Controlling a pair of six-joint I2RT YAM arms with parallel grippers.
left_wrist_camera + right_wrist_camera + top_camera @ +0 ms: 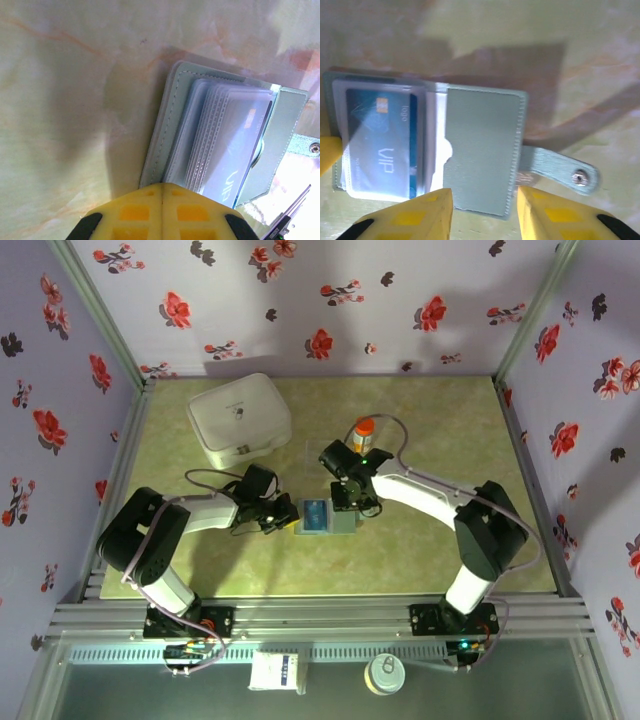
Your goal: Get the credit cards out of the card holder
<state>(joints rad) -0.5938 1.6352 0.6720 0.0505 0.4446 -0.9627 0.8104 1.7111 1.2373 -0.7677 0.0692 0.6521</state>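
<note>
The left end effector (pixel 162 195) has its yellow fingers pressed together with no gap at the seam. Its tip sits at the near corner of the card holder (pixel 172 125); I cannot tell whether it pinches anything there. In the top view this left end effector (pixel 272 515) lies low over the table (pixel 430 560), right against the holder's left edge.

The right end effector (pixel 482 212) has its fingers (pixel 407 217) spread apart, one on each side of the lower edge of the holder's plain grey-blue panel (pixel 480 145). In the wrist view no finger is seen pressing on that panel. From above, the right end effector (pixel 352 502) is at the right side of the card holder (pixel 340 522).

The card holder lies open and flat on the table, between the two end effectors. Its left panel carries a stack of clear plastic sleeves (pixel 210 145). A blue credit card (pixel 380 145) printed "VIP" sits inside the top sleeve, still in the holder. A closing strap (pixel 560 167) with a metal snap (pixel 578 176) sticks out from the right panel.

Farther back on the table, an orange-capped bottle (pixel 364 430) stands just behind the right arm's wrist. A white lidded case (pixel 238 420) sits at the rear left, well apart from the holder. Walls with a red flower pattern (pixel 320 300) enclose the table.
</note>
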